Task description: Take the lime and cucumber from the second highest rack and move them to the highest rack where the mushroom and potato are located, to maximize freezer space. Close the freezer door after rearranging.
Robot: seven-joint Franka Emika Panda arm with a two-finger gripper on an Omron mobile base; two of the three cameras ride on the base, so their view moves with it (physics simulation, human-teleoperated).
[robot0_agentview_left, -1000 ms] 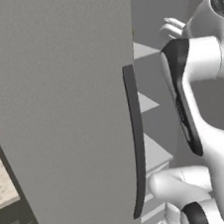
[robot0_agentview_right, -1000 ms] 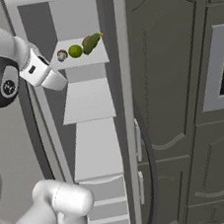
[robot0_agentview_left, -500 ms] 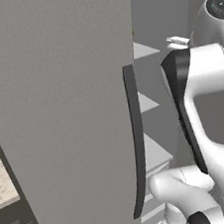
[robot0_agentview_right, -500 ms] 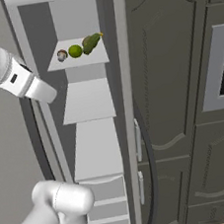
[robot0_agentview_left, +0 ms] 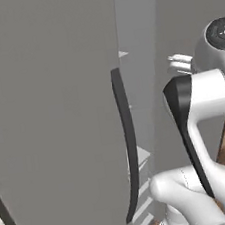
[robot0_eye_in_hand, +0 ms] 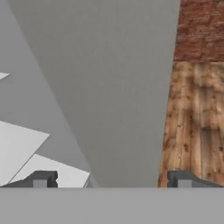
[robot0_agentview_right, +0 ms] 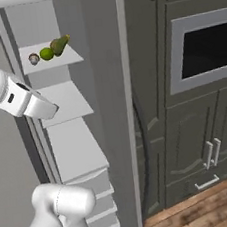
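While the small round green lime [robot0_agentview_right: 46, 53] sits on the highest pale grey rack [robot0_agentview_right: 73, 56] of the tall grey freezer [robot0_agentview_right: 112, 110], the elongated yellow-green cucumber [robot0_agentview_right: 59, 44] lies tilted just beside it on its right, and a small pale brownish mushroom [robot0_agentview_right: 34, 59] rests on its left. Below them a second pale grey shelf [robot0_agentview_right: 71, 101] and a third one [robot0_agentview_right: 74, 150] run downward. The tall plain matte-grey freezer door [robot0_agentview_left: 50, 117] stands open, its long dark curved handle [robot0_agentview_left: 128, 142] along its edge. In the hand view the gripper [robot0_eye_in_hand: 112, 180] has its two dark tips spread wide apart with nothing between them, facing a grey panel. To the freezer's right stands a dark panelled cupboard [robot0_agentview_right: 189, 141] with a framed dark oven window [robot0_agentview_right: 203, 49]. Brown wooden floor planks [robot0_eye_in_hand: 192, 127] meet a red brick wall [robot0_eye_in_hand: 201, 28].
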